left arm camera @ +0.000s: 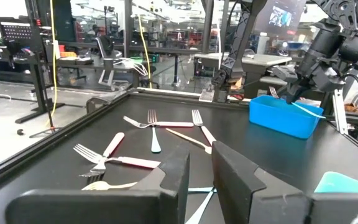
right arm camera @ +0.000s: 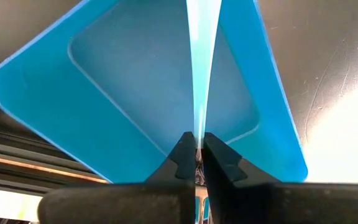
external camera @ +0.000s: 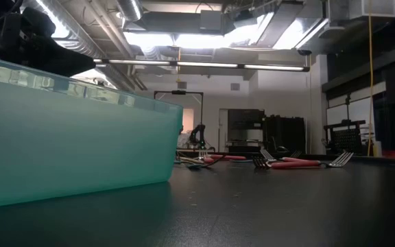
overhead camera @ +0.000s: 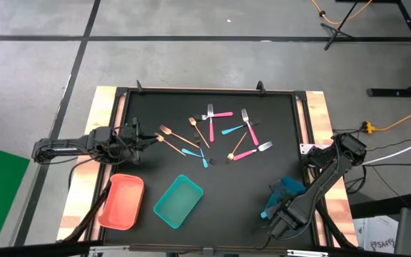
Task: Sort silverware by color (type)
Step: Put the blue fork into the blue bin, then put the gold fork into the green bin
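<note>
Right wrist view: right claw [right arm camera: 196, 163] grasps a light-blue utensil [right arm camera: 201, 56] above the blue tray's [right arm camera: 36, 93] open interior.

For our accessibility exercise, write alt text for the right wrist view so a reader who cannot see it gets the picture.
The right gripper is shut on a light-blue utensil handle, held directly above an empty blue tray on the black table. The utensil's head is partly in view.

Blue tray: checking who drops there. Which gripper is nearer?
Right. The right gripper hangs over the blue tray, holding a light-blue utensil; the left gripper sits across the table.
</note>
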Controlling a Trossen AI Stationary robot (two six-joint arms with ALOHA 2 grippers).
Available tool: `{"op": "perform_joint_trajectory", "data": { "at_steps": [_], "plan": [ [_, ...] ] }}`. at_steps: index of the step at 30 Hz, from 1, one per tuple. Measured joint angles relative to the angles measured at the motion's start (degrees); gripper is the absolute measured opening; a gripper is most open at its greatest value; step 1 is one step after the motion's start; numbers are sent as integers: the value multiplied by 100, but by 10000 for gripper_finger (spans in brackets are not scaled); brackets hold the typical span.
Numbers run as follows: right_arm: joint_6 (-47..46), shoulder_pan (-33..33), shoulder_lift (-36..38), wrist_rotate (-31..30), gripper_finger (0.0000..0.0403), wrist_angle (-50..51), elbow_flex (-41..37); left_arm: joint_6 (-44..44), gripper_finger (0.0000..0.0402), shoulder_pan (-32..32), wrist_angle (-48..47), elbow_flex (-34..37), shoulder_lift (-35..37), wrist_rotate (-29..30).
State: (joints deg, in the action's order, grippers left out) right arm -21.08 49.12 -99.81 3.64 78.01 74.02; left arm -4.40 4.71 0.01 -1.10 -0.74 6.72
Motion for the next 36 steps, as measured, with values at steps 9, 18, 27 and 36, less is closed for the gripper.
{"op": "perform_joint_trajectory", "data": {
  "at_steps": [9,18,27,36],
  "plan": [
    [-2,0,0,-47,82,1,0,2,63,0,0,0,-1,0],
    [-4,-2,0,-63,112,4,0,2,63,0,0,1,0,0],
    [-472,-2,0,-416,113,838,231,2,63,0,119,1,-1,0],
    [-866,-115,542,-1864,113,868,435,-30,63,0,1655,0,-1,0]
  ]
}}
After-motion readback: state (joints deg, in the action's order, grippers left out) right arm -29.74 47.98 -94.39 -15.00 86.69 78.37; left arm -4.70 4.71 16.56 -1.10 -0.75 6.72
